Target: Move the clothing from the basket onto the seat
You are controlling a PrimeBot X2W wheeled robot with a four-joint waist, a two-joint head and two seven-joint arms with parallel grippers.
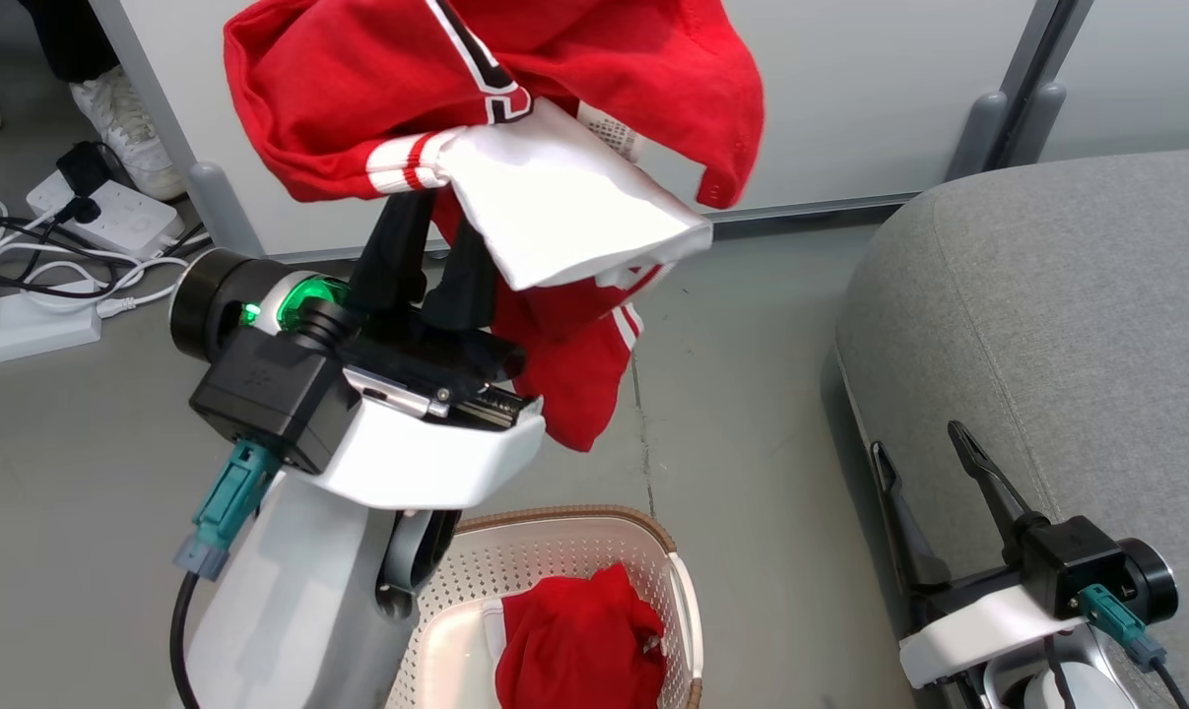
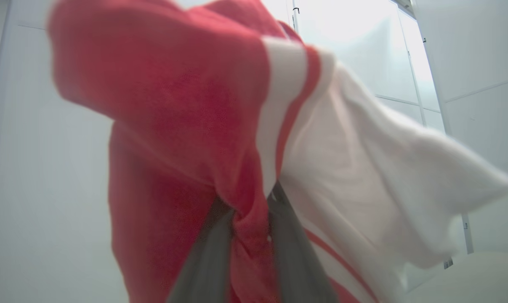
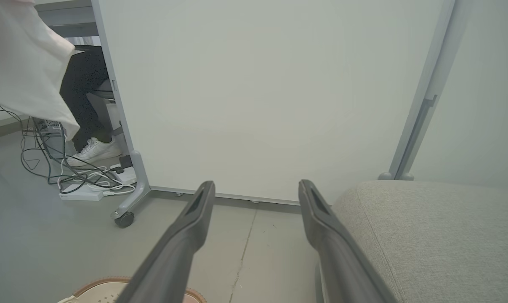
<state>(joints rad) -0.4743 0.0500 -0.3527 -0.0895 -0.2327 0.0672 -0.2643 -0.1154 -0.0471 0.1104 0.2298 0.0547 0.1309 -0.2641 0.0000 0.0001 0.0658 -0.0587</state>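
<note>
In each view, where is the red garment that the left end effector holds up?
Head view: garment, top centre, above the left end effector.
Left wrist view: centre, between the fingers.
Right wrist view: white panel, top left corner.
Shared landmark: grey seat, right side, head and right wrist views.

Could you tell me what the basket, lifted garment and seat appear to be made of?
The basket: likely matte cream plastic with moulded perforations and brown woven-look trim. The lifted garment: soft red and white fabric, draping in folds. The seat: grey upholstery cloth with a visible weave.
</note>
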